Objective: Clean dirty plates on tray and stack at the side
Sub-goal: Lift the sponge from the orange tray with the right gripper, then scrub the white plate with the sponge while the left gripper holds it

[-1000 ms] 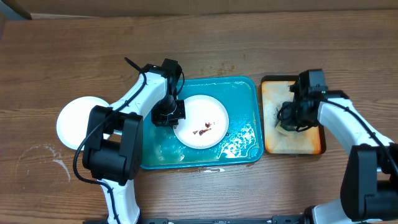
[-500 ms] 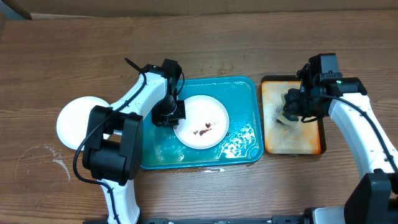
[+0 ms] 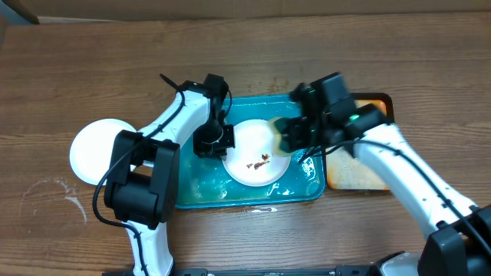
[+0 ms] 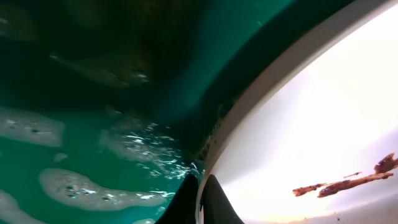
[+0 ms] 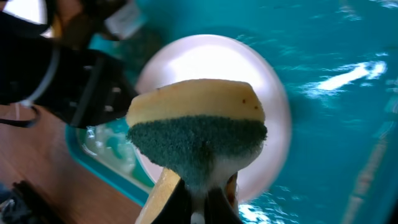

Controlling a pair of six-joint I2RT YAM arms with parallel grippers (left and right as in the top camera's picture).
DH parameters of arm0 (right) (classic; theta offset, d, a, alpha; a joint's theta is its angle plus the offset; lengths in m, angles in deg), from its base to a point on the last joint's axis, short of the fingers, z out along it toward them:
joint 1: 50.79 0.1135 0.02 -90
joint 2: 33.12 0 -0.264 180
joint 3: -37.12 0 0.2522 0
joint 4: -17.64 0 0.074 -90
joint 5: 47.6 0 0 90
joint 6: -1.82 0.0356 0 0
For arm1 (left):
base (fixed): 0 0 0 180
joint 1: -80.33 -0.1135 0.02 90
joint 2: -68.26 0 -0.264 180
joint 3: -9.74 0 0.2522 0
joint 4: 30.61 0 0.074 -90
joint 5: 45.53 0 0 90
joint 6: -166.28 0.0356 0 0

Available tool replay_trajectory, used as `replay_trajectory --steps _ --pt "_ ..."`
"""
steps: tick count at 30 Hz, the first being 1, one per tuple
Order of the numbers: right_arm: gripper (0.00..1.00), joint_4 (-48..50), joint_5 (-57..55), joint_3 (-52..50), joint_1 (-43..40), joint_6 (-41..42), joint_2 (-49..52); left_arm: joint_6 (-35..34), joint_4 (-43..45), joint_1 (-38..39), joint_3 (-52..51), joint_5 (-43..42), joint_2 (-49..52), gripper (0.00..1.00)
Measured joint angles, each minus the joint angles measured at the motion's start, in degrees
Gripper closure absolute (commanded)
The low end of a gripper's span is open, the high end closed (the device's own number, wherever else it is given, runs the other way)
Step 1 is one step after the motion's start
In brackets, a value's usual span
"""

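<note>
Overhead: wiping the round white smeared plate [image 3: 247, 142] in the teal plastic tray [image 3: 201, 186].
Left tool [image 3: 215, 141] pinches its rim; right tool [image 3: 294, 135], clamped on a yellow-green sponge [image 3: 279, 132], hovers above. Next, probably: scrub the smear [image 3: 258, 159].

Both arms are smooth white shells joined by black blocks. The left arm [image 3: 165, 115] carries a large, boxy black housing [image 3: 138, 180] far back from the left tool [image 3: 218, 141], which is black all over. A thin black cable [image 3: 170, 84] loops out just behind that tool. Up close, its fingers [image 4: 186, 202] are dark, thin and tapered. The right arm [image 3: 399, 165] is a long white link ending in the black, blurred right tool [image 3: 291, 136], with a small green spot [image 3: 354, 117] behind it.
</note>
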Motion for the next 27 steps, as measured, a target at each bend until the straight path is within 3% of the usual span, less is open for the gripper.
replay_trajectory --steps 8,17,27 --pt "0.96 4.3 -2.8 0.0 8.3 9.1 6.3 0.0 0.0 1.4 -0.1 -0.3 0.0 0.96" --pt "0.96 7.8 -1.1 0.0 8.8 16.2 14.3 0.0 0.0 1.4 -0.1 -0.3 0.0 0.96" --pt "0.96 9.2 1.8 0.0 9.7 18.6 15.6 0.0 0.0 1.4 -0.1 -0.3 0.0 0.92"
